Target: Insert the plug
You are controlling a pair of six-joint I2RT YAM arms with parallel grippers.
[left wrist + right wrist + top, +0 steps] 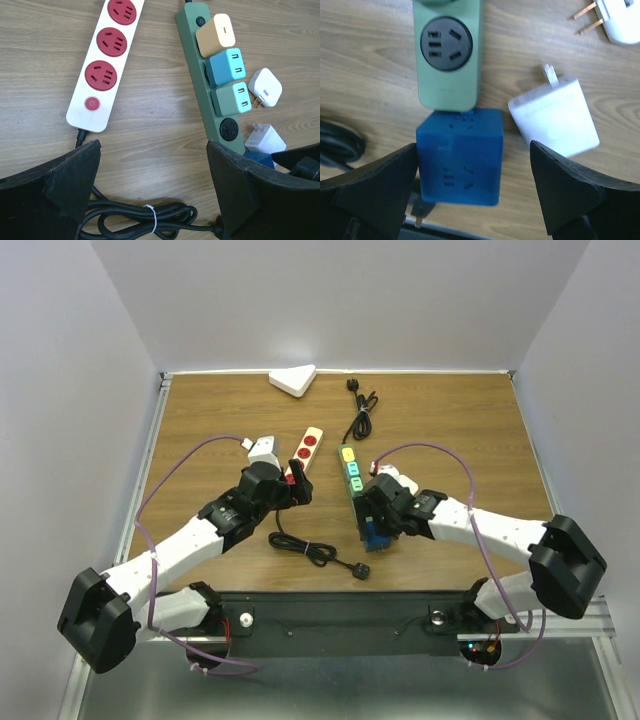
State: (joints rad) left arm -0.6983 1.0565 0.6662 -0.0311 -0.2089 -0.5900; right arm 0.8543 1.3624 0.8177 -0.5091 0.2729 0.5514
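A green power strip lies mid-table with yellow, teal and green adapters plugged in and one free black socket at its near end. Against that end sits a blue cube adapter. My right gripper is open and straddles the cube, which is close to the left finger and apart from the right one. Two loose white plugs lie right of the strip. My left gripper is open over bare wood, holding nothing.
A white power strip with red sockets lies left of the green one. Its coiled black cable runs under my left gripper to a black plug. A second black cable and a white triangular object lie at the back.
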